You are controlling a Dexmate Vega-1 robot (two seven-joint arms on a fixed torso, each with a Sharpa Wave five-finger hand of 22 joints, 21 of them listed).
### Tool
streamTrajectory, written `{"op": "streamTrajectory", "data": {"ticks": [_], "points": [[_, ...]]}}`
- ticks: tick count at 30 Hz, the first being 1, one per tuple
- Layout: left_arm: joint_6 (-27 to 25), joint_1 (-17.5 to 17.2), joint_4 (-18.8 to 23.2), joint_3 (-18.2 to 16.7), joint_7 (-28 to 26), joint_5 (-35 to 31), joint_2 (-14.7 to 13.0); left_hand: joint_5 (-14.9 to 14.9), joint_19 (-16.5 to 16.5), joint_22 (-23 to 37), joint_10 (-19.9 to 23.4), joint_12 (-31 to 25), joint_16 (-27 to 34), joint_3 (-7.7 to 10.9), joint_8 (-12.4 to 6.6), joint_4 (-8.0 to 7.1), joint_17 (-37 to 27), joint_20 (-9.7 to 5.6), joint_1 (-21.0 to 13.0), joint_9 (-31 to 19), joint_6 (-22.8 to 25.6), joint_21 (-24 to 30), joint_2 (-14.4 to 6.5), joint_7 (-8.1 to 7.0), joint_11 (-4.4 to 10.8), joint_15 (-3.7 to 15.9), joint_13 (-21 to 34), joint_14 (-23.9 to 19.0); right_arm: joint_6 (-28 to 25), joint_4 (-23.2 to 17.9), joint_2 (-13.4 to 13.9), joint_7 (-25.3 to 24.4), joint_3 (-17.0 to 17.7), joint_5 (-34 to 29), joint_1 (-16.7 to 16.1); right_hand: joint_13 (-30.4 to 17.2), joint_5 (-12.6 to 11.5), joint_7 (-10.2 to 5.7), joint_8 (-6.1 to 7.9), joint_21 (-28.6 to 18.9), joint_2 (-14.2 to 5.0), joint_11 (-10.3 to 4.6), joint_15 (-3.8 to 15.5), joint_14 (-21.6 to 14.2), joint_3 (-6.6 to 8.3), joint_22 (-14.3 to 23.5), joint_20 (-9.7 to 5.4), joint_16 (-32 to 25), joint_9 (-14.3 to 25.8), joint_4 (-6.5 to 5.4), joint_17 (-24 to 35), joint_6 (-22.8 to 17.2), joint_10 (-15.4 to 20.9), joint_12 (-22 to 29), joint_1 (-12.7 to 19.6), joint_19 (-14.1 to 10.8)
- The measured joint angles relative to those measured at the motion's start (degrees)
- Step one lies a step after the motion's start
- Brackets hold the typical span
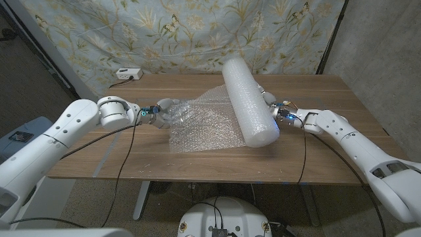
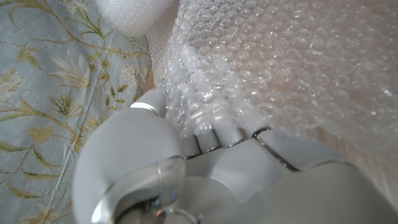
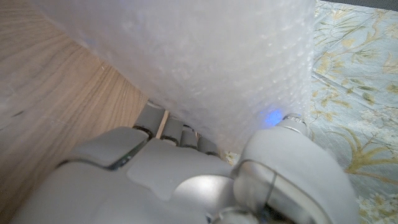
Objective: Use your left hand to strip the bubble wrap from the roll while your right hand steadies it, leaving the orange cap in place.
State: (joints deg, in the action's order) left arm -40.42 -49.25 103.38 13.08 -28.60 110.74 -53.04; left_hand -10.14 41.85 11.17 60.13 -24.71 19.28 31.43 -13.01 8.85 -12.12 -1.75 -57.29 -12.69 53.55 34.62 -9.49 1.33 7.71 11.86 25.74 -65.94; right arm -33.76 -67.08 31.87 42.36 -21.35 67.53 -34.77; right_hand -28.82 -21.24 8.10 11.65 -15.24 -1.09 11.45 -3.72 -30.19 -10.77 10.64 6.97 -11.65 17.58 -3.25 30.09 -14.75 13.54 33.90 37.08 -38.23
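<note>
Head view: a white cylindrical bubble-wrap roll (image 1: 248, 100) is seen held diagonally above the brown wooden table (image 1: 329, 141), approx. centre-right. A loose clear bubble-wrap sheet (image 1: 200, 125) is spread at the roll's 9 o'clock. The sheet's edge is gripped by the left hand (image 1: 160, 112); the right hand (image 1: 273, 105) is pressed to the roll at 3 o'clock.

L wrist view: fingers (image 2: 214, 134) are curled into the sheet.

R wrist view: fingers (image 3: 161, 124) are tucked under the roll; grip extent cannot be told.

Roll (image 1: 248, 100) held above table (image 1: 329, 158), loose bubble wrap (image 1: 200, 128) to its left.
</note>
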Motion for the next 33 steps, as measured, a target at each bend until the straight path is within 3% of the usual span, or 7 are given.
{"op": "streamTrajectory", "data": {"ticks": [33], "points": [[3.41, -6.31, 5.31, -4.97, -1.27, 4.09, -4.94, 0.0, 0.0, 0.01, 0.69, 0.02, 0.0, -0.15, 0.17, 0.15, 0.14, 0.0, -0.61, 0.06, 0.6, 0.88, 0.14, -0.01, 0.28, 0.21, 0.18, -0.81, -2.86, 0.13, 0.57, -0.61, 0.06, 0.99, -0.08, -0.03, -1.54, -0.02, -0.23, 0.23, -0.54, 0.5, -0.91, 0.9, -1.25, -0.04, 0.51, 0.0, -0.84, -0.63, -0.65, 2.4, -0.5, -0.9, -0.98, -0.53]]}}
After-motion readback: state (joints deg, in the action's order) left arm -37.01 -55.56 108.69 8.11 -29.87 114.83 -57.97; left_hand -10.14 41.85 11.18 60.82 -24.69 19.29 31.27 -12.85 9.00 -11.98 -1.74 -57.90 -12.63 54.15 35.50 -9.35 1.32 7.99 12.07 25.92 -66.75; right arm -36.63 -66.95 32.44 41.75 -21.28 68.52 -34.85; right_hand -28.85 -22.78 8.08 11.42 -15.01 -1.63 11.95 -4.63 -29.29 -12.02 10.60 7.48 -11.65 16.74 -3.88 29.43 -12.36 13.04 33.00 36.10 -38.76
